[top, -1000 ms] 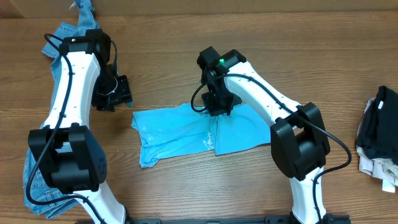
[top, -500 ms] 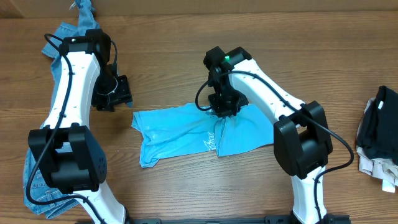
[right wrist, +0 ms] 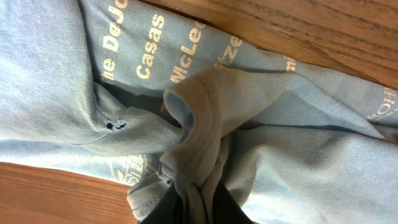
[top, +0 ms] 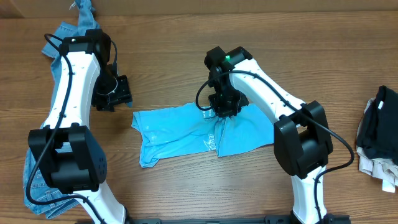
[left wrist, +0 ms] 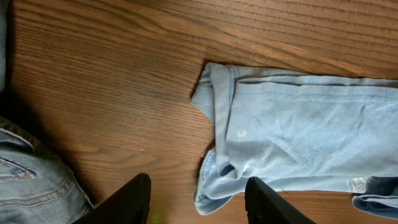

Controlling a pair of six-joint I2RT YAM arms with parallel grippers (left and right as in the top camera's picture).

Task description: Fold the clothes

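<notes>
The light sky-blue T-shirt [top: 180, 132] lies partly folded on the wooden table, its right part doubled over. My right gripper [top: 222, 107] is shut on a bunched fold of the T-shirt [right wrist: 205, 118] at its upper middle edge; pale lettering shows on the cloth around it. My left gripper [top: 118, 93] is open and empty, hovering just left of the shirt's left end [left wrist: 224, 124]; its two black fingers [left wrist: 199, 202] are beside the shirt's upper left corner without touching it.
Denim jeans [top: 68, 37] lie along the table's left side under the left arm, also at the left edge of the left wrist view [left wrist: 31, 180]. A dark and white pile of clothes [top: 379, 134] sits at the right edge.
My right gripper moved a little right and toward the front with the pinched cloth, pulling the shirt's upper edge along. The left arm has stayed still.
</notes>
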